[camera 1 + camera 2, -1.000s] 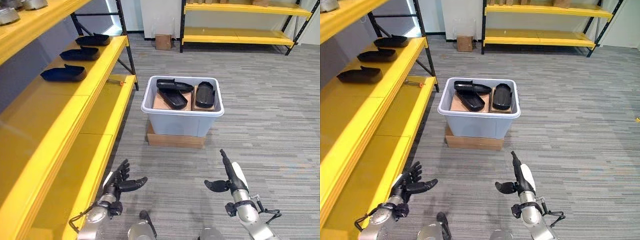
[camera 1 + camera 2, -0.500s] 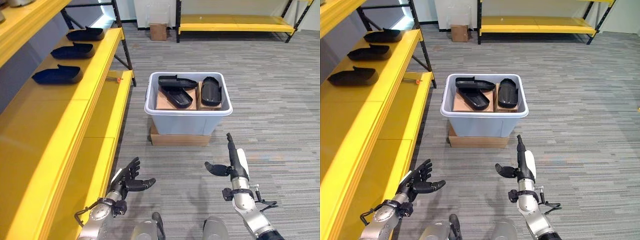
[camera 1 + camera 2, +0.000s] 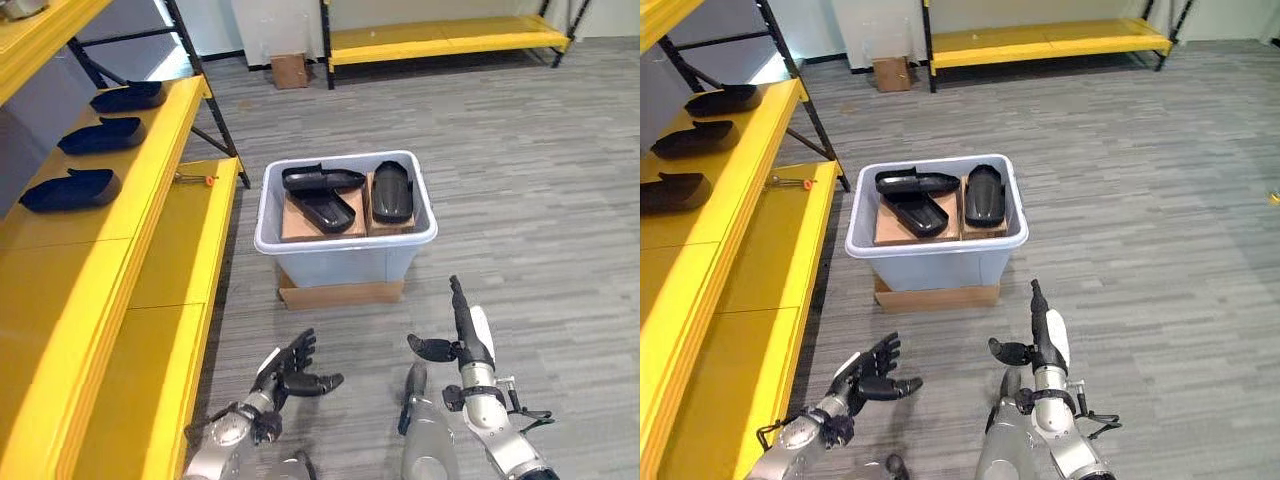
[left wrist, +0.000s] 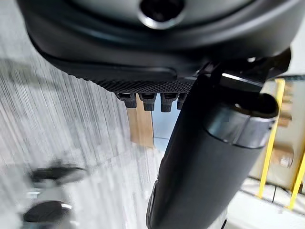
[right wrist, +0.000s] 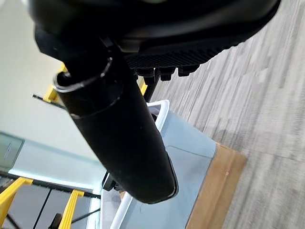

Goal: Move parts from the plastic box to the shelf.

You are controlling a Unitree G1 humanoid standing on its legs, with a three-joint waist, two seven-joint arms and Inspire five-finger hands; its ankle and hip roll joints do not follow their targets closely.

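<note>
Along the left edge of the frame runs the yellow metal shelf [image 3: 150, 230], with three black moulded plastic parts [image 3: 70, 189] already lying in a row on its middle level at upper left. Lower down, left of centre, the left hand [image 3: 290, 368] hangs low above the grey carpet with its fingers spread and relaxed, holding nothing. At centre sits the pale grey plastic box [image 3: 345, 262] on a flat cardboard base [image 3: 340, 293]; inside it three more black shell-shaped parts [image 3: 322, 180] rest on brown cardboard inserts [image 3: 300, 222]. Right of centre, near the bottom, the right hand [image 3: 462, 340] points its straight fingers towards the box, thumb out to the side, also empty and well short of the rim.

These parts look like thin, rigid, light shells with a smooth, likely slippery skin, so gripping across the narrow middle or over a raised edge seems safest.
</note>
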